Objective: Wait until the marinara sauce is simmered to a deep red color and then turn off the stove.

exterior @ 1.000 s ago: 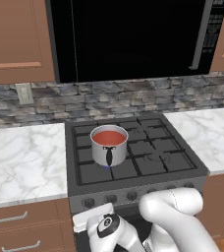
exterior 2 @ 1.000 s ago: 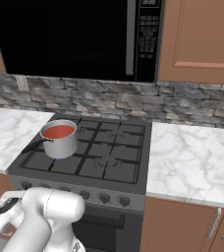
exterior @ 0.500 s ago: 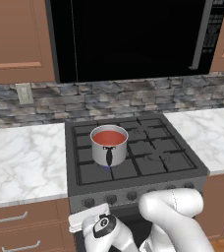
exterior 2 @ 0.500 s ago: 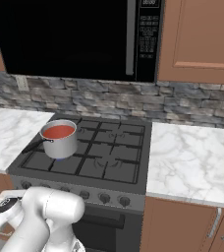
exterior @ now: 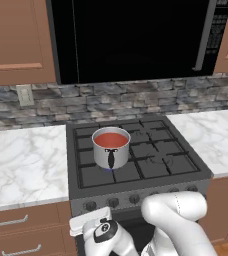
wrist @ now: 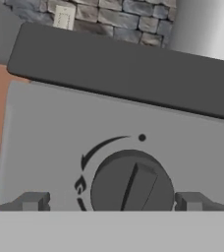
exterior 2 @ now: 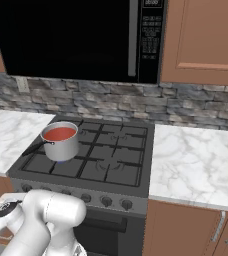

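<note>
In the hand view the gripper stands spread wide, one dark fingertip to the left and the other to the right of a round dark knob on the grey front panel of the stove. The fingertips flank the knob with a clear gap on the left only, the right one being right at the knob's edge; nothing is held or touched. The knob's raised bar leans slightly off upright, below a small dot and a curved arrow mark on the panel.

Compared with a second ago, the base views have the same framing, and the pot and sauce lie as before; the white hand sits slightly lower and further left in front of the stove.

In the left base view the steel pot stands on the front left burner of the stove, a little blue flame at its base, its black handle pointing toward the front. The marinara sauce inside reads as a flat orange-red disc. The pot is up on the grates, well behind and above the hand, which hangs low before the row of knobs near the stove's left end. The right base view shows the pot and hand likewise.
</note>
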